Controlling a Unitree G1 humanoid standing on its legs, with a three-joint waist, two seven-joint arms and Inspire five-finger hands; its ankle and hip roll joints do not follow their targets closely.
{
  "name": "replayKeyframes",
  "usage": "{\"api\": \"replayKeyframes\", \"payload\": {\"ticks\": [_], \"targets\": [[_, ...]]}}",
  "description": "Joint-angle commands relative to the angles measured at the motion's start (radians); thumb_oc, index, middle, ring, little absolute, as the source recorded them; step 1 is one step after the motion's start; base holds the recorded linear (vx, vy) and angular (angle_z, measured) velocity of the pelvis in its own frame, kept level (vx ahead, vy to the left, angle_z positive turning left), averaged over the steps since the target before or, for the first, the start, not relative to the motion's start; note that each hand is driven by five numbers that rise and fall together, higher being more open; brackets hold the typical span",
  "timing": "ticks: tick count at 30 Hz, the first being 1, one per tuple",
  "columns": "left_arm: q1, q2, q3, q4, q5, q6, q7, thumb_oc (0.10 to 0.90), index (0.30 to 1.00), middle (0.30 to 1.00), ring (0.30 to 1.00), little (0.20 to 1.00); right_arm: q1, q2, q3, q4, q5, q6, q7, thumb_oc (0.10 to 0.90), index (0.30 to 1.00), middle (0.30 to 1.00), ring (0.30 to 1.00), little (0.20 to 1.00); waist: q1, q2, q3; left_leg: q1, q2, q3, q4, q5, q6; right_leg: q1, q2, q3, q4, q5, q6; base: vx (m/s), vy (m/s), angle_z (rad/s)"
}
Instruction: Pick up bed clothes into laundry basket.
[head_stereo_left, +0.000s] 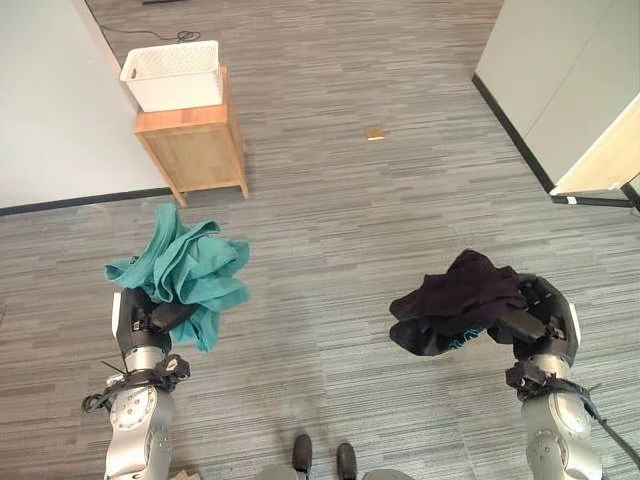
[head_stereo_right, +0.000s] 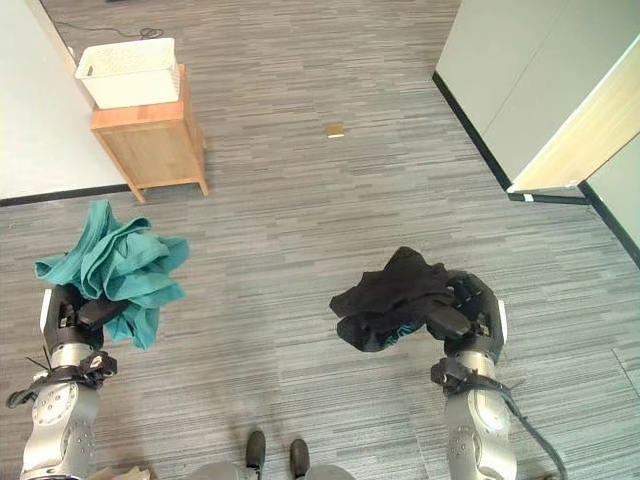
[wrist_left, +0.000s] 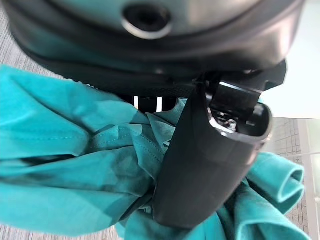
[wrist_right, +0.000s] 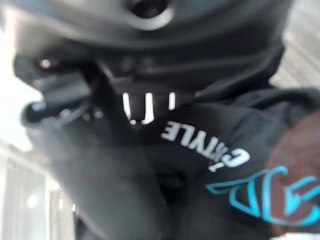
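Clothes are already off the floor, one bundle in each hand. A teal garment is bunched in the left hand at about eight o'clock in the head view, thumb and fingers curled round its folds. A black garment with teal print is clamped the same way in the right hand at four o'clock. The white laundry basket sits on a wooden cabinet at eleven o'clock, well apart from both. Both pieces look light, soft and limp; loose ends hang down, so a hold on the gathered middle seems safest, and trailing edges may snag on the basket's rim.
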Motion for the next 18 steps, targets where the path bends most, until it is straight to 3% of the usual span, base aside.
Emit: {"api": "replayKeyframes", "payload": {"ticks": [1, 5, 7, 9, 12, 14, 16, 17, 18], "targets": [[-0.124, 0.114, 0.0, -0.061, -0.01, -0.121, 0.018, 0.4, 0.3, 0.3, 0.3, 0.3, -0.169, -0.093, 0.0, -0.019, -0.004, -0.099, 0.034, 0.4, 0.3, 0.3, 0.3, 0.3, 0.062, -0.02, -0.139, 0.001, 0.038, 0.084, 0.048, -0.111, -0.032, -0.096, -0.155, -0.118, 0.13, -0.066, 0.127, 0.03, 0.009, 0.17], [-0.117, 0.14, 0.012, -0.057, -0.033, -0.127, 0.023, 0.4, 0.3, 0.3, 0.3, 0.3, -0.251, -0.2, 0.038, 0.002, -0.022, -0.087, 0.044, 0.4, 0.3, 0.3, 0.3, 0.3, 0.093, -0.028, -0.131, -0.014, 0.032, 0.064, 0.064, -0.117, -0.029, -0.096, -0.167, -0.136, 0.142, -0.072, 0.13, 0.03, 0.026, 0.16], [-0.11, 0.142, 0.017, -0.061, -0.041, -0.128, 0.02, 0.4, 0.3, 0.3, 0.3, 0.3, -0.261, -0.216, 0.04, 0.006, -0.022, -0.085, 0.045, 0.4, 0.3, 0.3, 0.3, 0.3, 0.097, -0.028, -0.128, -0.021, 0.029, 0.057, 0.07, -0.12, -0.026, -0.102, -0.171, -0.14, 0.16, -0.079, 0.131, 0.01, 0.034, 0.22], [-0.095, 0.15, 0.03, -0.076, -0.042, -0.126, 0.026, 0.4, 0.3, 0.3, 0.3, 0.3, -0.269, -0.244, 0.038, -0.003, -0.046, -0.077, 0.053, 0.4, 0.3, 0.3, 0.3, 0.3, 0.111, -0.019, -0.101, -0.033, 0.027, 0.038, 0.088, -0.13, -0.008, -0.158, -0.186, -0.153, 0.298, -0.089, 0.138, 0.0, 0.069, 0.32], [-0.073, 0.144, 0.042, -0.098, -0.048, -0.12, 0.015, 0.4, 0.3, 0.3, 0.3, 0.3, -0.249, -0.266, 0.025, -0.012, -0.097, -0.058, 0.066, 0.4, 0.3, 0.3, 0.3, 0.3, 0.109, -0.007, -0.065, -0.018, 0.025, 0.032, 0.096, -0.142, 0.022, -0.252, -0.212, -0.151, 0.545, -0.011, 0.165, 0.05, 0.081, 0.34], [-0.069, 0.154, 0.04, -0.112, -0.033, -0.114, 0.008, 0.4, 0.3, 0.3, 0.3, 0.3, -0.226, -0.287, 0.012, -0.015, -0.13, -0.049, 0.071, 0.4, 0.3, 0.3, 0.3, 0.3, 0.093, 0.004, -0.041, 0.011, 0.03, 0.009, 0.092, -0.147, 0.028, -0.321, -0.203, -0.107, 0.653, 0.009, 0.163, 0.13, 0.03, 0.23], [-0.086, 0.174, 0.031, -0.127, -0.018, -0.112, -0.003, 0.4, 0.3, 0.3, 0.3, 0.3, -0.2, -0.305, -0.009, -0.016, -0.136, -0.039, 0.078, 0.4, 0.3, 0.3, 0.3, 0.3, 0.069, 0.003, -0.032, 0.035, 0.034, -0.014, 0.086, -0.16, 0.021, -0.378, -0.19, -0.048, 0.625, 0.007, 0.157, 0.17, -0.071, 0.19], [-0.087, 0.175, 0.03, -0.127, -0.018, -0.112, -0.003, 0.4, 0.3, 0.3, 0.3, 0.3, -0.198, -0.305, -0.011, -0.017, -0.136, -0.039, 0.079, 0.4, 0.3, 0.3, 0.3, 0.3, 0.07, 0.004, -0.034, 0.036, 0.035, -0.014, 0.085, -0.162, 0.021, -0.377, -0.188, -0.049, 0.624, 0.005, 0.156, 0.31, -0.157, 0.44], [-0.11, 0.198, 0.02, -0.15, -0.022, -0.115, -0.016, 0.4, 0.3, 0.3, 0.3, 0.3, -0.178, -0.323, -0.038, -0.015, -0.125, -0.04, 0.078, 0.4, 0.3, 0.3, 0.3, 0.3, 0.038, 0.0, -0.035, 0.058, 0.041, -0.033, 0.076, -0.185, 0.002, -0.403, -0.183, 0.007, 0.507, -0.013, 0.154, 0.35, -0.165, 0.43]]}}
